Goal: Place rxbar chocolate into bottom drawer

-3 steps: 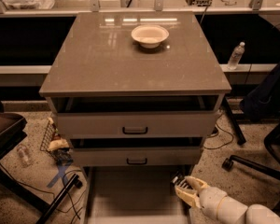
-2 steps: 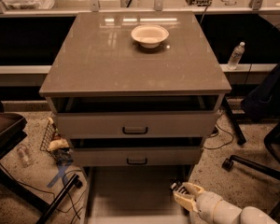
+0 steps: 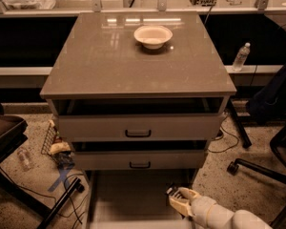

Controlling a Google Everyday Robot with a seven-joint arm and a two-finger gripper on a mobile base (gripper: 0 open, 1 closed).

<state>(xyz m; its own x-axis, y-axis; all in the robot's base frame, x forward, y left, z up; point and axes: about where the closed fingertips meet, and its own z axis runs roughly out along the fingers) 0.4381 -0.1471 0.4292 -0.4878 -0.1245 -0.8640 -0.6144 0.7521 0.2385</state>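
Note:
The bottom drawer (image 3: 126, 194) is pulled out below the two upper drawers and shows its pale floor. My gripper (image 3: 177, 199) comes in from the lower right and hangs over the drawer's right side. It is shut on a small dark bar with pale marks, the rxbar chocolate (image 3: 171, 191), which sticks out at the fingertips. I cannot tell whether the bar touches the drawer floor.
A white bowl (image 3: 153, 35) stands on the cabinet top (image 3: 109, 61). The two upper drawers (image 3: 138, 127) are slightly ajar. A water bottle (image 3: 241, 56) stands at the right, a chair base (image 3: 257, 168) at the lower right, and cables and clutter (image 3: 57, 147) lie at the left.
My gripper has moved down and slightly left with the bar, lower over the open bottom drawer. The cabinet and bowl have not moved.

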